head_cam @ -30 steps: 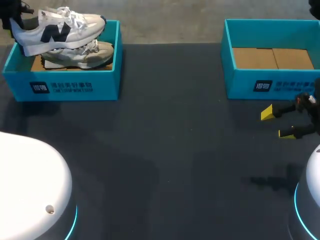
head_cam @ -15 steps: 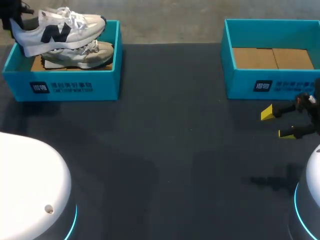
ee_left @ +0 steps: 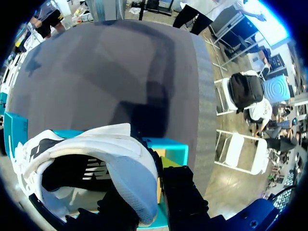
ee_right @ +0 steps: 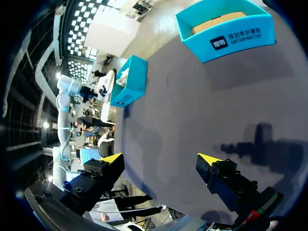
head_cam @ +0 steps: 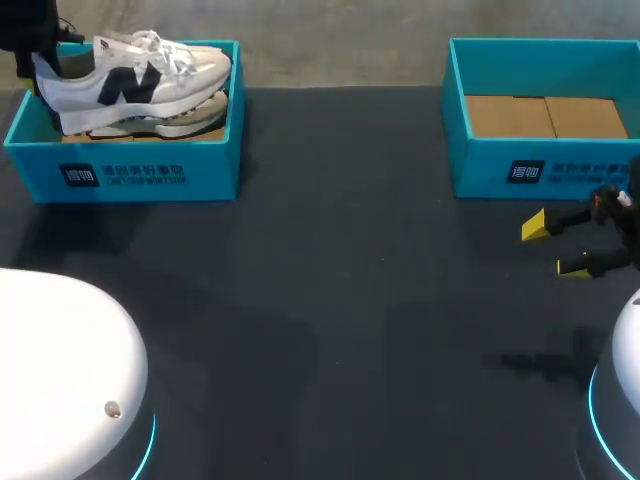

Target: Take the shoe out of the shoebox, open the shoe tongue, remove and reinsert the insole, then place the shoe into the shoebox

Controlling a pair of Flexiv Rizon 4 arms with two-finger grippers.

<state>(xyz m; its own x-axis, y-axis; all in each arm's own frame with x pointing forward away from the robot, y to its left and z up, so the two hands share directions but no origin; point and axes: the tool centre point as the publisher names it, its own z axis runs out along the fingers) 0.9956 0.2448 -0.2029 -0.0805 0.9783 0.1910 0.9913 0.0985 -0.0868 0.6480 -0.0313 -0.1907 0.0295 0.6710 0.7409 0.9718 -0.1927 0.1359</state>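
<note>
Table (head_cam: 340,300): dark, matte, takes up most of the head view, with a soft shadow patch near the right arm base (head_cam: 620,400). The white dome of the left arm base (head_cam: 60,370) sits at the near left corner. Two teal boxes stand at the far edge, well apart. The left box (head_cam: 130,175) is at the far left, the right box (head_cam: 540,170) at the far right, both open-topped. The right box shows only its cardboard floor (head_cam: 545,115). Shoe (head_cam: 140,80): white with a dark side mark and white laces, over the left box, heel toward the box's left end, toe toward its right end, upper well above the rim. A second shoe (head_cam: 190,118), pale, lies in the box under it; whether the two touch, I cannot tell. Left gripper (ee_left: 144,199): at the shoe's heel. In the left wrist view its black fingers stand one on each side of the heel collar and press on it, so it is clamped on the shoe, with the teal box wall just beyond and bare table stretching ahead. Right gripper (head_cam: 555,247): high over the table at the right side, just in front of the right box, fingers wide apart, nothing between them. In the right wrist view its shadow falls on the table ahead.
</note>
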